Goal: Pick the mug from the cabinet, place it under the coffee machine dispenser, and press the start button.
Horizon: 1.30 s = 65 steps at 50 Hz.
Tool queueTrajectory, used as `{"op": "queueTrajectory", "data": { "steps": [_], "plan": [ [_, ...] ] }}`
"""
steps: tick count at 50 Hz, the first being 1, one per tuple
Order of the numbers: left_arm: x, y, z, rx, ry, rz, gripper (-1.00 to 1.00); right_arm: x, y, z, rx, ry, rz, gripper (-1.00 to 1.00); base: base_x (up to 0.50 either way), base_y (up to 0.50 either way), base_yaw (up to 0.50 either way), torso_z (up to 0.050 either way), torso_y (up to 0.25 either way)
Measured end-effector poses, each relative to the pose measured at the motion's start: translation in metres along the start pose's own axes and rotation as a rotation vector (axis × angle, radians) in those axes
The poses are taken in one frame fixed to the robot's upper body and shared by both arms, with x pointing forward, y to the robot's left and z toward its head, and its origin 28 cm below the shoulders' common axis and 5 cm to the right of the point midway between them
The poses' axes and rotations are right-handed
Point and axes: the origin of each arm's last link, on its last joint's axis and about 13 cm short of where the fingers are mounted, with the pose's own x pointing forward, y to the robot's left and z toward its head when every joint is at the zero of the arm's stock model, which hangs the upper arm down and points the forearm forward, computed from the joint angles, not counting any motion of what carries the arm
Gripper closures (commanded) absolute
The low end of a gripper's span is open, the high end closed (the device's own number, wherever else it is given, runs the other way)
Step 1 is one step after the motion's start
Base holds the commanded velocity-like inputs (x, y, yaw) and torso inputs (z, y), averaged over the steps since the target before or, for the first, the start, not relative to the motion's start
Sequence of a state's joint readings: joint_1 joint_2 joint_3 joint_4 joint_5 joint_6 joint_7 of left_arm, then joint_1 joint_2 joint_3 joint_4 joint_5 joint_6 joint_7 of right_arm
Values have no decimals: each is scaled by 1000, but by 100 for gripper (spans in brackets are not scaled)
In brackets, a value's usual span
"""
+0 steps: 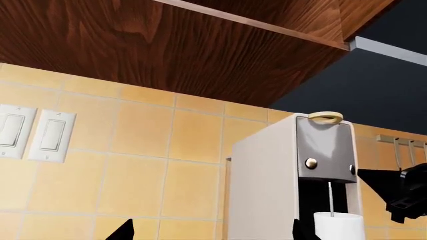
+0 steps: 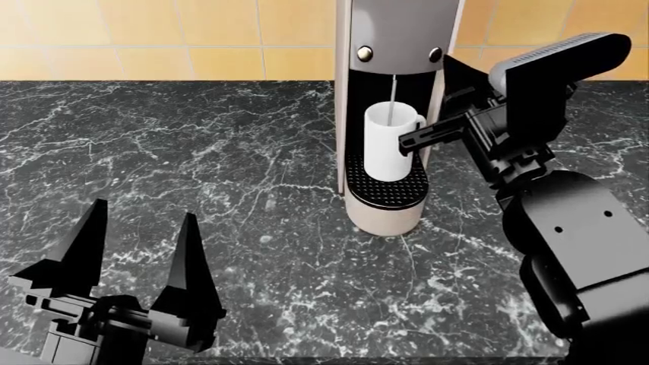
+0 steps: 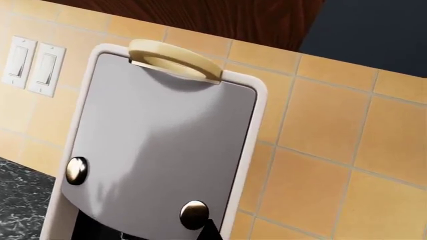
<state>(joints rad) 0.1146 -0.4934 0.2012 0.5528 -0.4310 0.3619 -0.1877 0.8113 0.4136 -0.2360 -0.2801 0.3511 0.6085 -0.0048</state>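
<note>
Your left gripper [image 2: 137, 239] hovers over the marble counter [image 2: 254, 251] with fingers spread wide, holding nothing. The mug [image 2: 390, 141] stands on the drip tray [image 2: 390, 190] of the coffee machine dispenser [image 2: 396, 46], just beside your right gripper [image 2: 426, 137]. You cannot tell how far that gripper's fingers are parted.

The left gripper [image 2: 137, 236] sits low at the near left of the head view, its two black pointed fingers [image 2: 188, 266] spread wide apart and aimed upward, holding nothing. The right arm [image 2: 568, 243] rises from the near right, bulky and black, bending inward at the wrist. The right gripper [image 2: 416, 138] reaches leftward; how its jaws stand cannot be made out.
</note>
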Motion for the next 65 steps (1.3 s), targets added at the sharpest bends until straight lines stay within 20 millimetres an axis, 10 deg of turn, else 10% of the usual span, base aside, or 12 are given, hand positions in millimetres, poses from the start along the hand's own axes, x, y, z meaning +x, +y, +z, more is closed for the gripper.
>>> {"op": "queueTrajectory", "data": {
  "steps": [14,15,36,65],
  "plan": [
    [-1,0,0,0,0,2,-100,-13,4,7,7,-13,12,100,0,0,0,0,-1],
    [-1,0,0,0,0,2,-100,-15,5,8,9,-16,11,-100,0,0,0,0,0],
    [3,3,8,2,-34,11,-100,-80,-3,44,18,-128,-91,-100,0,0,0,0,0],
    [5,26,81,-10,-336,53,-100,-177,-32,87,13,-564,-224,-100,0,0,0,0,0]
  ]
}}
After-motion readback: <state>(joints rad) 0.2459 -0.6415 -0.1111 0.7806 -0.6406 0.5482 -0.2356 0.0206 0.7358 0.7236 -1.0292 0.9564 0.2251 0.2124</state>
